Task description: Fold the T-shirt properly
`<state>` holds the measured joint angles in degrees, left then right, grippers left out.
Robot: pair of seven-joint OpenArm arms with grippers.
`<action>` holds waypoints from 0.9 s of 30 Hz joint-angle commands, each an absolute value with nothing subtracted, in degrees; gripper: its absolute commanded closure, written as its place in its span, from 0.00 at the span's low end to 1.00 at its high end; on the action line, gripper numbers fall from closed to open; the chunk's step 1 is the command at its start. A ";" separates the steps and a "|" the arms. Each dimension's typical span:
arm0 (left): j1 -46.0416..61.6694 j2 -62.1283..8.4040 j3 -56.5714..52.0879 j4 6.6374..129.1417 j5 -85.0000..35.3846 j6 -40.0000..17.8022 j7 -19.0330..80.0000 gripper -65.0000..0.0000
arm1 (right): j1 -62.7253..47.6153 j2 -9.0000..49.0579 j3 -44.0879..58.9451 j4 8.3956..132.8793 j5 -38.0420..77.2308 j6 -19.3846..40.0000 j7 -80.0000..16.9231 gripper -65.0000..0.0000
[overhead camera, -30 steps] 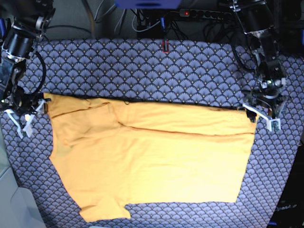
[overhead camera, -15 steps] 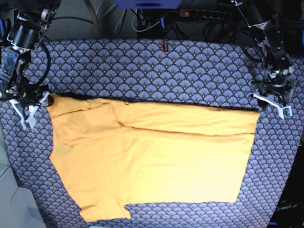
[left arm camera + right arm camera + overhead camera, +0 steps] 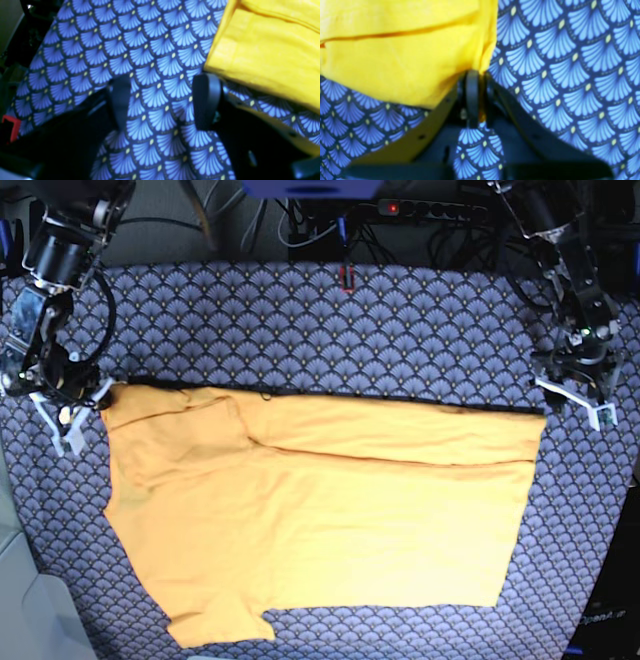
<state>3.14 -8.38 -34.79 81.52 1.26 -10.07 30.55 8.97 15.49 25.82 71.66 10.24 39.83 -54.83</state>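
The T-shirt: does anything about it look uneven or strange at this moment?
Yes. The T-shirt lies folded, but the right gripper is shut on its corner, while the left gripper is open beside the opposite corner, holding nothing. One sleeve sticks out at the bottom.

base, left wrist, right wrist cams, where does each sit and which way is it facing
Base: high above, looking down on the T-shirt spread over the patterned cloth; both arms show, the left hand and the right hand.
Left wrist: on the left arm, looking past its open fingers at the shirt's corner.
Right wrist: on the right arm, looking along fingers shut on the shirt's edge.
All three share the shirt and cloth.
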 commanded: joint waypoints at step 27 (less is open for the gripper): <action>-6.29 -5.85 -33.10 74.59 1.36 -13.49 27.91 0.42 | 9.98 17.63 25.36 72.13 9.54 40.00 -54.99 1.00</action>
